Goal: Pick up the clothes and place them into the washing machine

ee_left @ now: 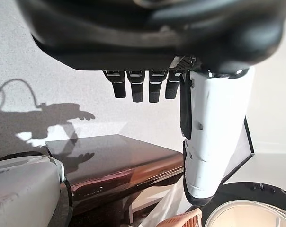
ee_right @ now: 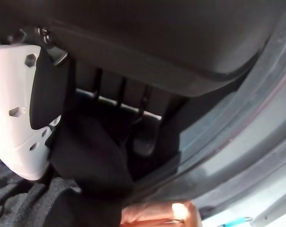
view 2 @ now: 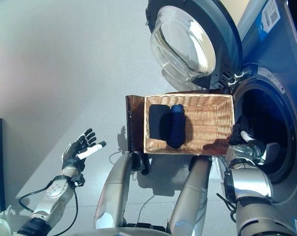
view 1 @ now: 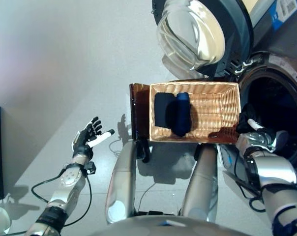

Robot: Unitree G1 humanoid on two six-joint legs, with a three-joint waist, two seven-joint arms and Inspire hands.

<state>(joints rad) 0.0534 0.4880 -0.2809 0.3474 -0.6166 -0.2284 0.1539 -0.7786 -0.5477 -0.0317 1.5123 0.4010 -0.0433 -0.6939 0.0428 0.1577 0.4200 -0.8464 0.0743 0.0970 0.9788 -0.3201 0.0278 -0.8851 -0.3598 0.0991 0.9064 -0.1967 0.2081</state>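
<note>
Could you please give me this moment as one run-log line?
right hand: holding black garment at washer opening | left hand: open, idle | basket: two dark clothes remain

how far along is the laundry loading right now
Done: the washer door is open. In hand: the right hand holds a black garment at the drum opening. Left: dark clothes lie in the wicker basket. The left hand is open and idle.

Basket (view 1: 217, 115) sits on a low stand (view 1: 137, 110), directly ahead of robot. Two folded garments (view 1: 173, 112) lie in the basket's left half, one overlapping the other. Washing machine drum opening (view 1: 279, 110) is just right of basket; its door (view 1: 195, 34) hangs open behind the basket. Right hand (view 1: 254, 129) at the drum's rim, on cloth (ee_right: 93, 165). Left hand (view 1: 89, 136) well left, over floor (view 1: 55, 64).
</note>
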